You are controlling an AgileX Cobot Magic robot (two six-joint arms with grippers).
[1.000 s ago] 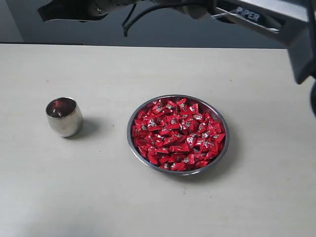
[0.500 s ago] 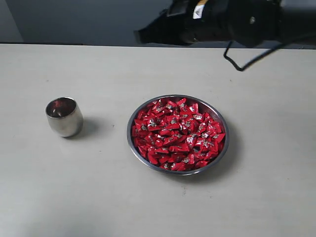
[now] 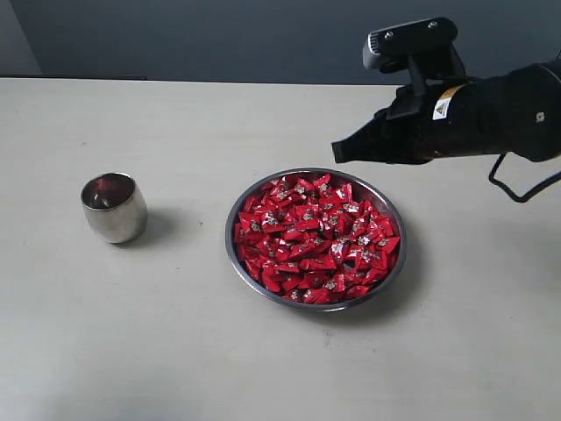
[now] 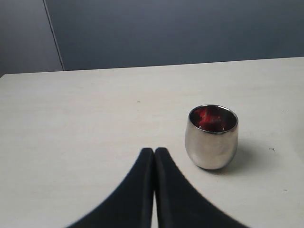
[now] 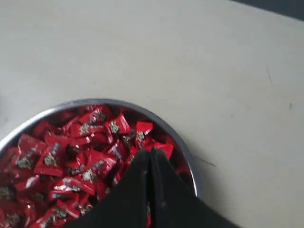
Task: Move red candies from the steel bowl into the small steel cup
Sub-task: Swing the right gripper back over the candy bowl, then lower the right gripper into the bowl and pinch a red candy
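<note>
The steel bowl [image 3: 235,254] sits mid-table, heaped with red candies [image 3: 316,239]. The small steel cup [image 3: 114,207] stands upright to its left, with a red glint inside. My right gripper [image 3: 337,153] hangs shut above the bowl's far right rim, nothing between its fingers. The right wrist view shows the bowl [image 5: 185,152], the candies [image 5: 71,161] and the right gripper [image 5: 150,153] pressed together over them. The left wrist view shows my left gripper [image 4: 154,151] shut and empty, a short way from the cup [image 4: 212,137]. The left gripper is outside the exterior view.
A pale tabletop [image 3: 175,351] lies all around the bowl and cup. A dark wall [image 3: 219,35] runs behind the table's far edge. The right arm's black body [image 3: 491,110] reaches in from the right, with a cable looping under it.
The right arm has swept from the top of the view to the right and come down, its shut gripper now well above the bowl's far right rim. Bowl and cup have stayed put.
</note>
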